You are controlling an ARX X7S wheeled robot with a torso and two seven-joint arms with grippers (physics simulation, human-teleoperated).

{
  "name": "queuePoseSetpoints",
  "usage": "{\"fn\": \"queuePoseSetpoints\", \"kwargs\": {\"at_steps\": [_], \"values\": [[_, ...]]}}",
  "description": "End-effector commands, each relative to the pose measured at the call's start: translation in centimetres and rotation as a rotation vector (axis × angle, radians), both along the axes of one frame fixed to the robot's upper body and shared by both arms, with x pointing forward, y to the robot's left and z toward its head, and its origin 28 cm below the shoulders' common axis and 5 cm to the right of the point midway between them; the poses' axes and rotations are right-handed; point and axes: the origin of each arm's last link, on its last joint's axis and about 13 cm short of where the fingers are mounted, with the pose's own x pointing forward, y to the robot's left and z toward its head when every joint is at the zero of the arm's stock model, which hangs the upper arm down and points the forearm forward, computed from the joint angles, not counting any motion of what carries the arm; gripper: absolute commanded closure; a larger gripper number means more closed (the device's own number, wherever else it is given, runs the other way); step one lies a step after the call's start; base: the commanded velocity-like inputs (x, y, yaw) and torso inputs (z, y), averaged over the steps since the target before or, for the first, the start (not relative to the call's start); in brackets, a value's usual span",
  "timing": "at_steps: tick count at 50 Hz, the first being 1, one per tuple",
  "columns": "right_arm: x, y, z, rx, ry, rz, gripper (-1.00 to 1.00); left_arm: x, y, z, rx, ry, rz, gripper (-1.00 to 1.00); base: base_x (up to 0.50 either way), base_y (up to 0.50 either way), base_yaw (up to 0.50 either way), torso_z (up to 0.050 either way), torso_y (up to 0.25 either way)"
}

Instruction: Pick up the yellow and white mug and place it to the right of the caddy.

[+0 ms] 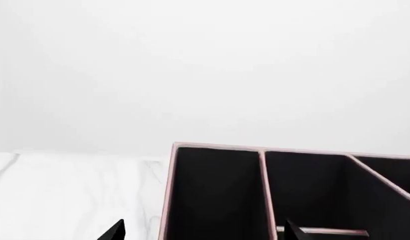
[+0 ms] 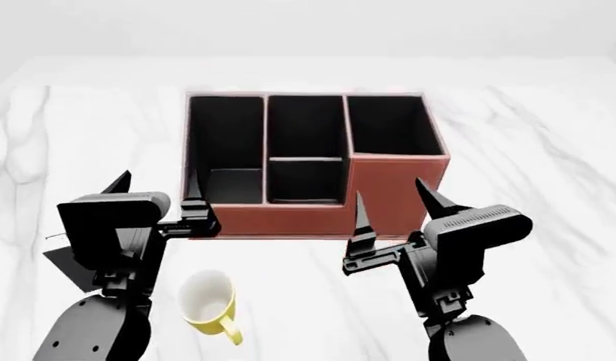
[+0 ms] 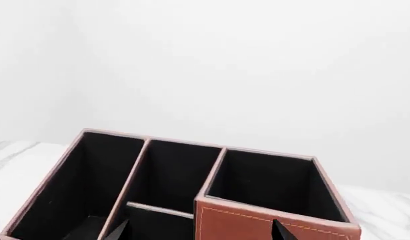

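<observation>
Overhead, both arms hovered near the caddy (image 2: 318, 218), left gripper (image 2: 159, 194) and right gripper (image 2: 393, 201) spread open; only the head view showed the yellow and white mug (image 2: 208, 299).

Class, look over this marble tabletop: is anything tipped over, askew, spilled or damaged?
Nothing stands out. The yellow and white mug stands upright and looks empty, near the table's front edge. The caddy sits square, its compartments empty and walls intact. No spill shows.
</observation>
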Motion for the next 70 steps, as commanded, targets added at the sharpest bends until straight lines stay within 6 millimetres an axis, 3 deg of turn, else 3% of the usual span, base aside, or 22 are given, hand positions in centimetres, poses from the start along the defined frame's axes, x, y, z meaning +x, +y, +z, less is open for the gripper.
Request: {"fn": "queuePoseSetpoints", "kwargs": {"at_steps": [1,15,27,48,70], "values": [[-1.1,1.1,1.0,-0.016,-0.024,0.13,-1.0,-0.2,0.2,0.3,-0.013,-0.012,0.008,-1.0,0.0,0.0,0.0,0.0,-0.176],[-0.5,2.9,2.2,-0.081,0.114,0.339,-1.0,-0.1,0.5,0.4,-0.027,-0.006,0.02,-1.0,0.0,0.0,0.0,0.0,-0.006],[0.0,4.5,1.2,-0.183,0.273,0.512,-1.0,-0.2,1.2,0.7,-0.045,-0.02,0.044,-1.0,0.0,0.0,0.0,0.0,0.0],[-2.8,5.2,1.3,-0.217,0.358,0.708,-1.0,-0.2,1.3,0.8,-0.043,-0.018,0.051,-1.0,0.0,0.0,0.0,0.0,0.0],[-4.6,5.7,0.7,-0.212,0.416,0.788,-1.0,-0.1,1.3,0.8,-0.021,-0.01,0.066,-1.0,0.0,0.0,0.0,0.0,0.0]]}}
